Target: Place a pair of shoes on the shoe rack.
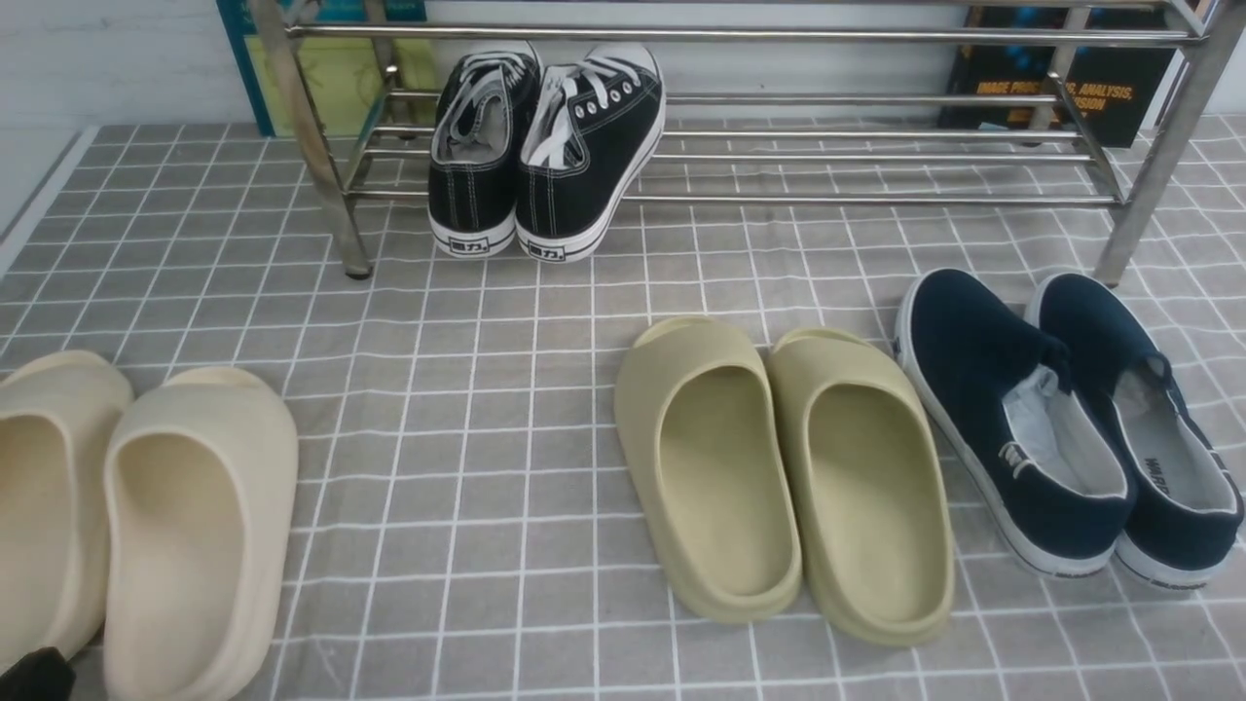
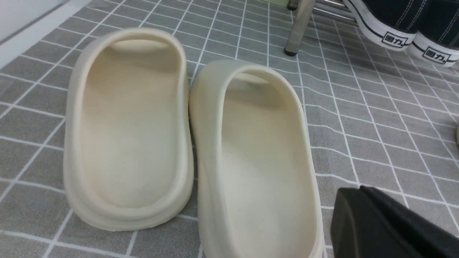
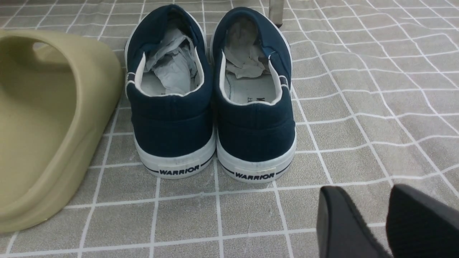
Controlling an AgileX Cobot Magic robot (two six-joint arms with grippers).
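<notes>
The left gripper (image 2: 353, 190) is fully closed and grips nothing. The right gripper (image 3: 369, 188) is open, with a gap between its fingers, and grips nothing. Two black sneakers (image 1: 545, 156) form one pair, located forward and to the right of the left gripper, well apart from it. They rest on the lower tier of one two-tier shoe rack (image 1: 905, 201), heels projecting past its front bar. Heels face the grippers; toes point away. Each long axis runs front to back, the right shoe's slanting rightward toward the toe. Two cream slides (image 2: 251, 143) lie near the left gripper. Two navy slip-ons (image 3: 211, 122) lie forward of the right gripper; two olive slides (image 1: 788, 487) lie beside them.
</notes>
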